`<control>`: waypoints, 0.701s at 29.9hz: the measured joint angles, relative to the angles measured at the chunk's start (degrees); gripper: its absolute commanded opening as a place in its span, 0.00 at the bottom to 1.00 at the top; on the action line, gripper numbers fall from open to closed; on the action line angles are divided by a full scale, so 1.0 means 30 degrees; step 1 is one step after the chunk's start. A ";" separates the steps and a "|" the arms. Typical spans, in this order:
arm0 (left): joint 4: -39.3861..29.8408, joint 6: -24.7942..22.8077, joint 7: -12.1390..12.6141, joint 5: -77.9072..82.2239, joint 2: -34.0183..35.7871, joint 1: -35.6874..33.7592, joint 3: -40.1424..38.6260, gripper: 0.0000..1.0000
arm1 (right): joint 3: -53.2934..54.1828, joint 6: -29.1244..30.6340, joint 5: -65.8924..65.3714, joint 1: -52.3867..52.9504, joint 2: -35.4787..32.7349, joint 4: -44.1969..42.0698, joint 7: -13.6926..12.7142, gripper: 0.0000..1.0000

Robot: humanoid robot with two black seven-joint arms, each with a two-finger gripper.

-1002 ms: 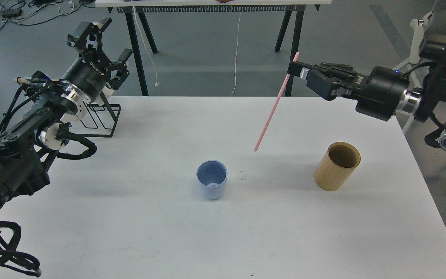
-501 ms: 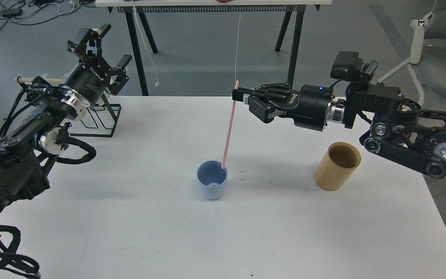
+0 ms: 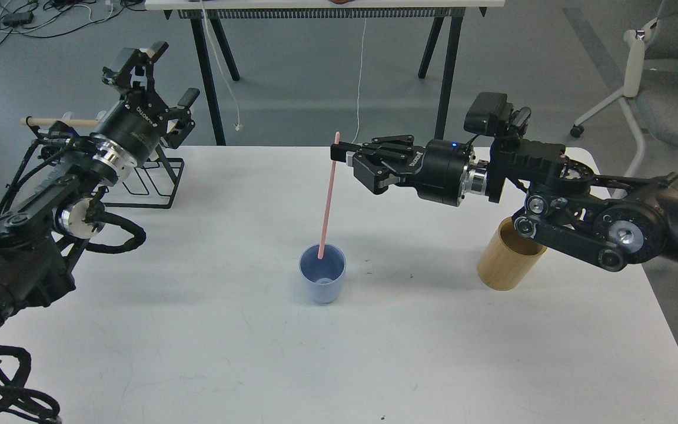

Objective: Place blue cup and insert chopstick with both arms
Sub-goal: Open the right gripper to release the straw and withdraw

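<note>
The blue cup [image 3: 322, 280] stands upright on the white table [image 3: 339, 353], near the middle. My right gripper [image 3: 339, 154] is shut on the top of the pink chopstick [image 3: 327, 197] and holds it nearly upright. The chopstick's lower tip is just over the cup's mouth, near its far rim. My left gripper [image 3: 159, 70] is open and empty, raised at the far left above a black wire rack, well away from the cup.
A tan wooden cylindrical holder [image 3: 507, 262] stands at the right, partly behind my right arm. A black wire rack [image 3: 153, 179] sits at the table's back left. A pale wooden dowel [image 3: 59, 122] pokes out behind my left arm.
My right arm has swung left with the chopstick, from the right of the table to above the cup. The stick has turned more upright. The left arm has barely moved.
</note>
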 measured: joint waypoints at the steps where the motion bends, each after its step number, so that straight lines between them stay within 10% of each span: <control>1: 0.0000 0.0000 0.0000 -0.0008 -0.0018 0.0001 0.0000 0.94 | -0.0213 0.0000 0.0001 0.0000 0.0009 -0.0001 0.0000 0.00; 7: 0.0000 0.0000 0.0000 -0.0025 -0.0062 0.0028 0.0001 0.94 | -0.0565 -0.0001 0.0002 -0.0107 0.0197 -0.0177 -0.0001 0.06; 21: -0.0001 0.0000 0.0000 -0.0047 -0.0088 0.0060 -0.0005 0.95 | -0.0577 0.0025 0.0188 -0.0187 0.0312 -0.0107 0.0000 0.77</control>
